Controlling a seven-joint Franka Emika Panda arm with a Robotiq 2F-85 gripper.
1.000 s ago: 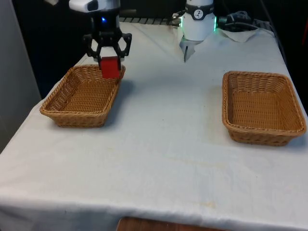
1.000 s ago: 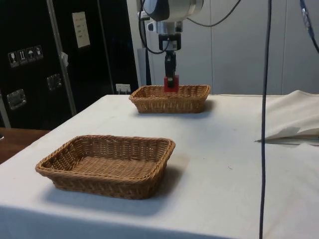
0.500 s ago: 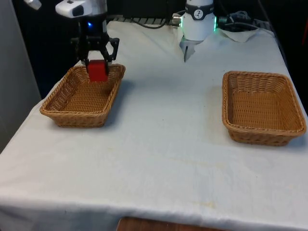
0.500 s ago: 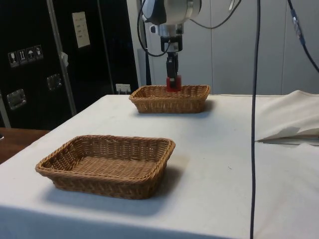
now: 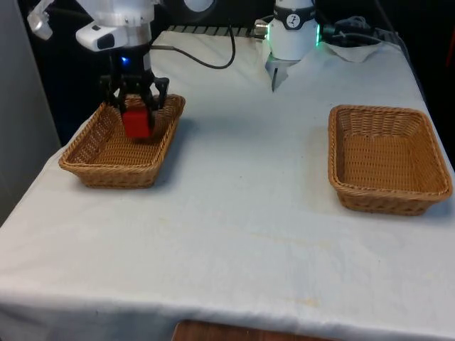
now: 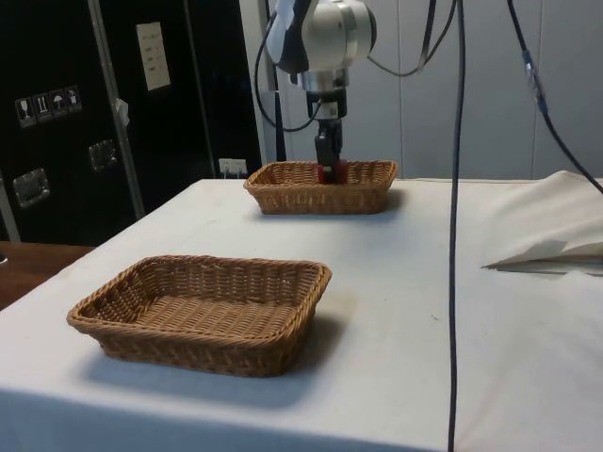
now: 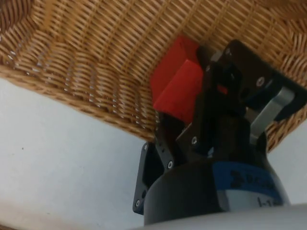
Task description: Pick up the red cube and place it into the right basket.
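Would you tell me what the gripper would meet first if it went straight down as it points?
Probably the woven floor of the basket below the gripper, with its red cube touching first.

Bright, even light – soft shadows by baskets [image 5: 121,138].

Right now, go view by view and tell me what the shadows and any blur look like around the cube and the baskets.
Front view: the empty basket casts a soft shadow; the red cube looks sharp. Side view: the near basket throws a soft shadow on the cloth. Wrist view: the gripper is blurred, the wicker clearer.
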